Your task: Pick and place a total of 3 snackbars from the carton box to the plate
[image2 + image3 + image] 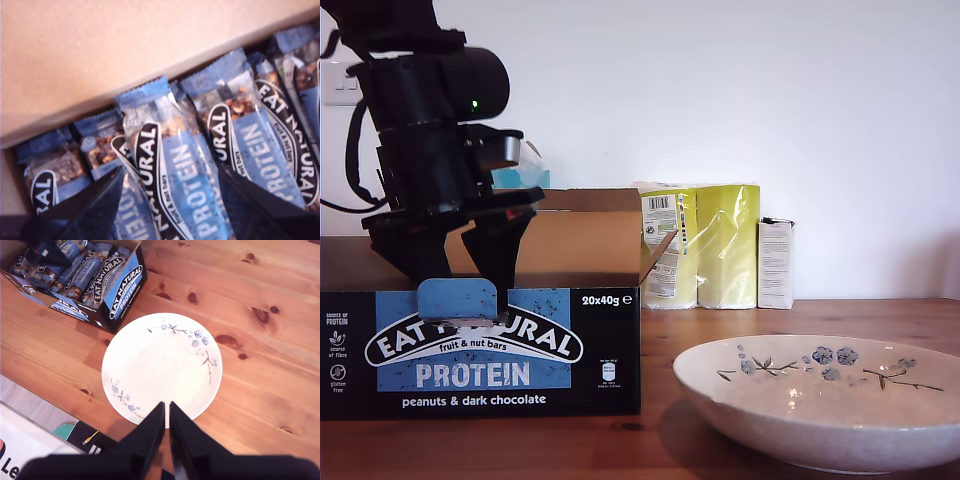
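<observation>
This looks like a home, likely a dining or kitchen corner: a knotty varnished pine table [800, 310] against a plain white wall [770, 90], a yellow-green pack of paper rolls [705, 245], a white light switch [340, 85], and a flower-painted cream ceramic plate [820, 400].

A yellow pack [712, 245] is seen at the centre of the exterior view, standing upright on the wooden worktop [840, 315] against the white wall [770, 100]. Just beside it, toward the exterior view's right, a small white box [775, 263] stands upright.
</observation>
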